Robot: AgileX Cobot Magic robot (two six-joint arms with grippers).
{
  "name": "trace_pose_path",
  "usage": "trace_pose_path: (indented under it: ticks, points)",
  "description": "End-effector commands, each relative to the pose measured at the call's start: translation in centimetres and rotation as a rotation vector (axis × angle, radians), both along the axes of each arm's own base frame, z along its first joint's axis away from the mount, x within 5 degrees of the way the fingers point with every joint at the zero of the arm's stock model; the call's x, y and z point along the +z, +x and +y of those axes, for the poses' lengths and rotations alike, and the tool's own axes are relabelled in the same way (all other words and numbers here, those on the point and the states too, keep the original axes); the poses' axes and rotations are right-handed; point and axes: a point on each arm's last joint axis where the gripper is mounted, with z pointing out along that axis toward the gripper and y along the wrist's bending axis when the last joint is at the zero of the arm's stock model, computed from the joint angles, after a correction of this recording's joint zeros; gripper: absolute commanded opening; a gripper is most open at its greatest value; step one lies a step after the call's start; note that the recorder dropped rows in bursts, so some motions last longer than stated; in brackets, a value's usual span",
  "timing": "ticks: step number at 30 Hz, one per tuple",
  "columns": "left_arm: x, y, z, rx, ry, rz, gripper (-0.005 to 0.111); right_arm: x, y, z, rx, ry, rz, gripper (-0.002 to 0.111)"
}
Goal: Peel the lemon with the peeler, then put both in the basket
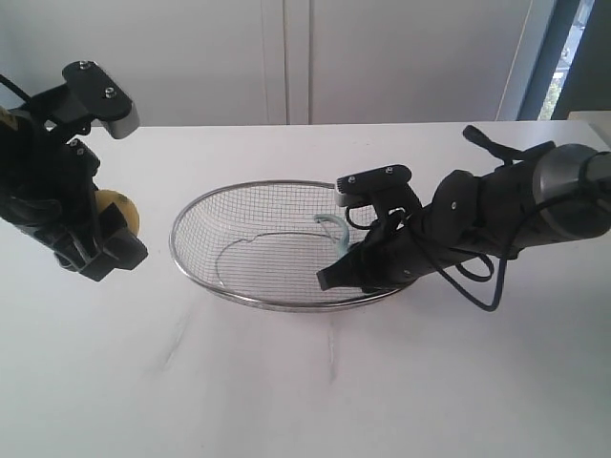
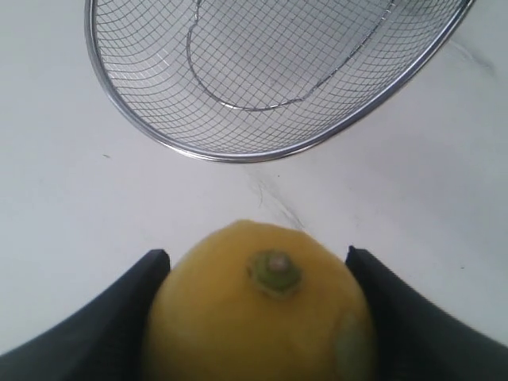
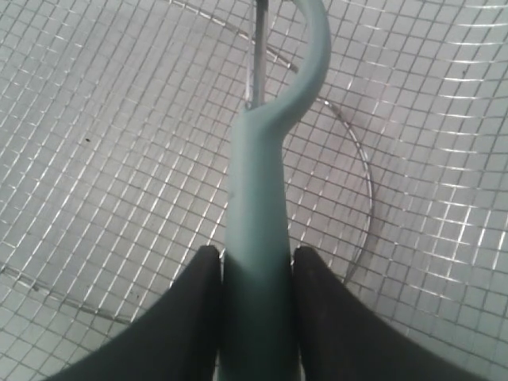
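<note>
The right gripper (image 3: pixel 254 270) is clamped on the peeler (image 3: pixel 262 182) by its teal handle, low inside the basket (image 1: pixel 178 256). The handle's long axis runs away from the jaws toward the basket's middle, curved head leading over the mesh. Letting go here should land it inside. The left gripper (image 2: pixel 258 266) pinches the lemon (image 2: pixel 254 317) outside the basket's left rim, toward the tabletop's (image 1: pixel 286 391) left edge, clear of the wire.

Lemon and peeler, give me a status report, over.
Left gripper shut on lemon, outside basket. Right gripper shut on peeler, over basket mesh. Nothing seen between lemon and basket.
</note>
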Motion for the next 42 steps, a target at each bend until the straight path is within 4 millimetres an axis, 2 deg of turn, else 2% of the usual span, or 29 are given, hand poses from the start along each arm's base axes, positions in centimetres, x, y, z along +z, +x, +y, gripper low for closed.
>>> trace_pose_path:
  ticks: [1, 6, 13, 21, 26, 33, 36, 42]
  points:
    - [0.4, -0.2, 0.0, 0.014, -0.025, 0.002, 0.000, -0.8, 0.0, -0.2, -0.007, -0.008, 0.032, 0.000]
    - [0.4, -0.1, 0.0, 0.014, -0.025, -0.001, 0.000, -0.8, 0.0, -0.2, -0.007, -0.008, 0.032, 0.013]
    - [0.4, -0.1, 0.0, 0.015, -0.028, 0.001, 0.000, -0.8, 0.0, -0.2, -0.007, -0.008, 0.032, 0.024]
    - [0.4, -0.1, 0.0, 0.016, -0.030, 0.001, 0.000, 0.2, 0.0, -0.2, -0.007, 0.004, 0.008, 0.049]
    - [0.4, -0.1, 0.0, 0.016, -0.030, 0.001, 0.000, 1.3, 0.0, -0.3, -0.009, 0.018, -0.027, 0.051]
    - [0.4, -0.1, 0.0, 0.016, -0.030, 0.001, 0.000, 4.2, -0.1, -0.4, -0.016, 0.055, -0.114, 0.051]
    - [0.4, -0.1, 0.0, 0.016, -0.030, 0.001, 0.000, 6.2, -0.3, -0.6, -0.021, 0.081, -0.175, 0.051]
    - [0.4, -0.1, 0.0, 0.016, -0.030, 0.001, 0.000, 12.0, -1.9, -1.4, -0.012, 0.148, -0.330, 0.051]
